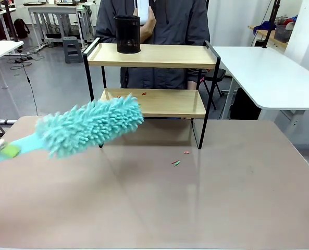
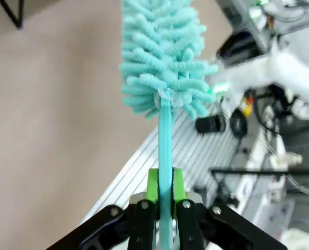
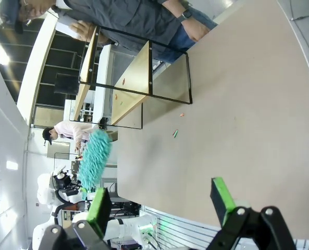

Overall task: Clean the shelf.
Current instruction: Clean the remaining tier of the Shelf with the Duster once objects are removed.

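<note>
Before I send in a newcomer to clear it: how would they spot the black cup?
Look for the two-tier wooden shelf at the table's far side. On its top board, toward the robot's left end, stands the black cup: the only tall dark thing there; the lower board holds just tiny scraps.

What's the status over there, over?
Left pincer shut on duster. Right pincer open, empty. Shelf ahead, black cup on top board. Red scrap on lower board.

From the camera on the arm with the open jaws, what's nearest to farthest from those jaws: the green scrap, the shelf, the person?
From the right gripper, in its wrist view:
1. The green scrap, on the table just ahead.
2. The shelf, farther along the table.
3. The person, behind the shelf at the far side.
</note>
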`<act>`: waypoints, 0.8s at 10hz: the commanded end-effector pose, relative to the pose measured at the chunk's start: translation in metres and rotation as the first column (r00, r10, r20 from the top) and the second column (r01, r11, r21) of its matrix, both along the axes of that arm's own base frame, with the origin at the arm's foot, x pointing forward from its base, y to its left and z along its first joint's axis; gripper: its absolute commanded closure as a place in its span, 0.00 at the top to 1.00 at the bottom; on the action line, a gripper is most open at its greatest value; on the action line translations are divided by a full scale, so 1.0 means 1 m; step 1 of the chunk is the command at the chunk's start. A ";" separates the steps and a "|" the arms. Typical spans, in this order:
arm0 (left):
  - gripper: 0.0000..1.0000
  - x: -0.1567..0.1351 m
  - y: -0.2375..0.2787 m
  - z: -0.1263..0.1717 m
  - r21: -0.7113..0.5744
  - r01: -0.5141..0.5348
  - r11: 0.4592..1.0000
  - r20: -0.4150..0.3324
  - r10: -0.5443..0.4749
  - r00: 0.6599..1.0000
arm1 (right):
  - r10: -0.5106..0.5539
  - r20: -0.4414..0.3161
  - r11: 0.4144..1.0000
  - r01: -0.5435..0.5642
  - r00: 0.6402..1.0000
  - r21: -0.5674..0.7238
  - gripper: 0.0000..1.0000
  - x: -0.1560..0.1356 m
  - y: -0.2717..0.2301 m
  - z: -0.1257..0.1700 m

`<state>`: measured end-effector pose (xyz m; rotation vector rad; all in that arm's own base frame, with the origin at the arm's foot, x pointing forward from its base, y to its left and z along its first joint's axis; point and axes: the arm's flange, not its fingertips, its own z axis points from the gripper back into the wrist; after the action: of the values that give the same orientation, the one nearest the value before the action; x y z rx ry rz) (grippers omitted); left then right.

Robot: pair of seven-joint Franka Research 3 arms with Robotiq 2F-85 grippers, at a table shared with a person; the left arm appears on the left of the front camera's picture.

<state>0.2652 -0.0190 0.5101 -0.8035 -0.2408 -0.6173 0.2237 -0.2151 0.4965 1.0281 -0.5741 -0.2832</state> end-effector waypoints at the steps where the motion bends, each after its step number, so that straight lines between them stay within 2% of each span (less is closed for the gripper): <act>1: 0.12 -0.017 0.017 -0.001 0.052 0.072 0.996 0.000 -0.072 0.997 | 0.007 0.036 1.000 -0.007 0.999 0.004 1.00 0.002 0.000 0.001; 4: 0.12 -0.017 0.017 -0.001 0.052 0.072 0.996 0.000 -0.072 0.997 | 0.007 0.036 1.000 -0.007 0.999 0.004 1.00 0.002 0.000 0.001; 5: 0.12 -0.007 0.008 -0.003 0.047 0.038 0.998 -0.015 -0.037 0.999 | 0.007 0.036 1.000 -0.007 0.999 0.004 1.00 0.002 0.000 0.001; 6: 0.12 -0.004 -0.009 -0.006 0.087 -0.107 0.990 -0.012 0.109 0.994 | 0.007 0.036 1.000 -0.007 0.999 0.004 1.00 0.002 0.000 0.001; 7: 0.12 0.006 -0.027 -0.009 0.104 -0.107 0.989 0.030 0.105 0.994 | 0.007 0.036 1.000 -0.007 0.999 0.004 1.00 0.002 0.000 0.001; 8: 0.12 0.014 -0.043 -0.007 0.129 -0.162 0.978 0.075 0.153 0.985 | 0.007 0.036 1.000 -0.007 0.999 0.004 1.00 0.002 0.000 0.001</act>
<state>0.2770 -0.0347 0.5155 -0.6701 -0.2751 -0.5476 0.2239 -0.2149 0.4965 1.0276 -0.5734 -0.2828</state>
